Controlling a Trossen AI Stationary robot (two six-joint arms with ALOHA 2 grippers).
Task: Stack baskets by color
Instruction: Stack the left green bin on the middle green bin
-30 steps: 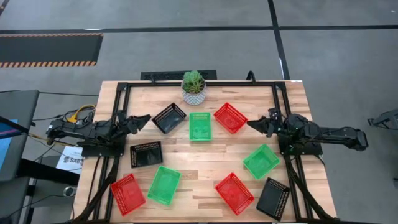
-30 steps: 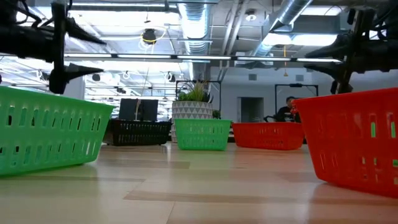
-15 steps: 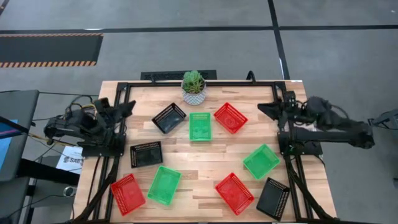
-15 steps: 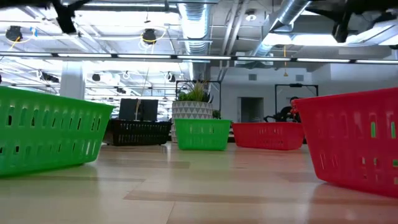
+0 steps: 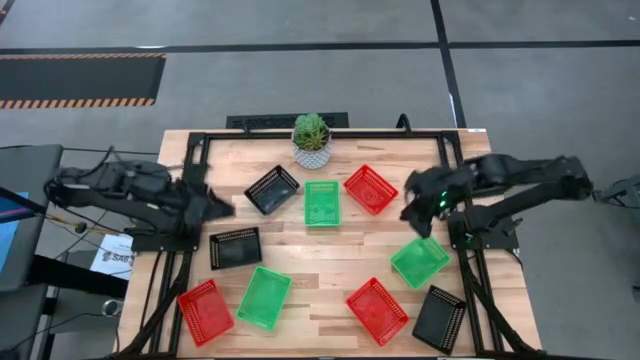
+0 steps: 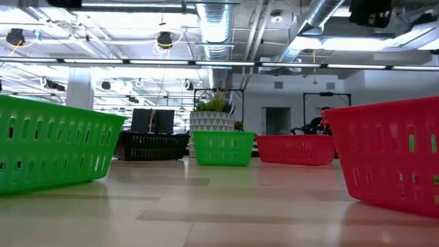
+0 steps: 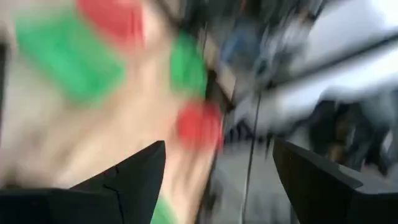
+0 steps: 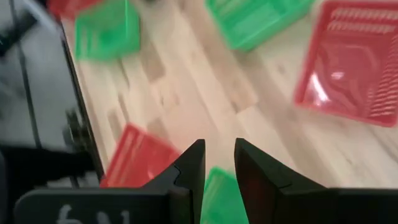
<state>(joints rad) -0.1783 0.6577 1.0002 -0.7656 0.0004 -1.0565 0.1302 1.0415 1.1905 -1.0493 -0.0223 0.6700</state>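
Nine baskets lie apart on the wooden table, none stacked. Black ones sit at the far left (image 5: 272, 189), mid left (image 5: 236, 247) and near right (image 5: 440, 319). Green ones are at the far middle (image 5: 322, 203), near left (image 5: 265, 297) and right (image 5: 420, 260). Red ones are at the far right (image 5: 371, 189), near left corner (image 5: 205, 312) and near middle (image 5: 377, 311). My left gripper (image 5: 222, 208) (image 7: 217, 149) hangs wide open above the table's left side. My right gripper (image 5: 410, 214) (image 8: 219, 149) hangs above the right side, tilted down, its fingers narrowly apart with nothing between them.
A green plant in a white pot (image 5: 311, 140) stands at the middle of the far edge. Black frame rails (image 5: 196, 150) run along the table's left, right and far sides. Bare wood (image 5: 330, 255) lies between the baskets in the middle.
Both arms have risen from low over the table; in the low view they have climbed almost out of the picture's top. The right gripper has tipped from level to pointing down toward the table, the left only partway. No basket has moved.
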